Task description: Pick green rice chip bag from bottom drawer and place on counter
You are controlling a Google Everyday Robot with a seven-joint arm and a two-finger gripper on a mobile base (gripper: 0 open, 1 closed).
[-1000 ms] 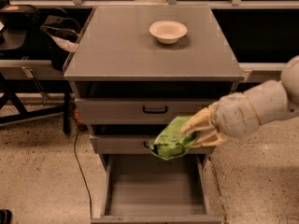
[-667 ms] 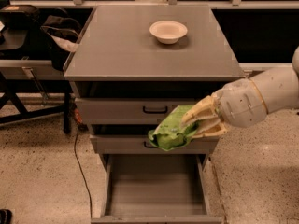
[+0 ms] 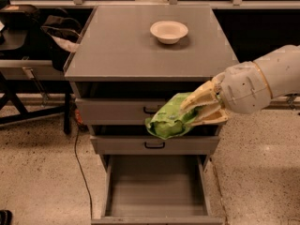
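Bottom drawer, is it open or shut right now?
Open: the bottom drawer is pulled out, its grey inside showing. The gripper, shut on the green rice chip bag, is above it.

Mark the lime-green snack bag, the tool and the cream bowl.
crinkly lime-green snack bag (image 3: 166, 122): camera view, middle of its bunched body.
tan two-finger tool (image 3: 191, 112): camera view, midway between fingertips, clamped on the bag's right end.
round cream bowl (image 3: 169, 30): camera view, inner hollow.

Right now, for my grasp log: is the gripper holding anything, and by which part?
Yes: the cream two-finger gripper is shut on the crinkly lime-green rice chip bag, pinching its right end, above the open grey bottom drawer.
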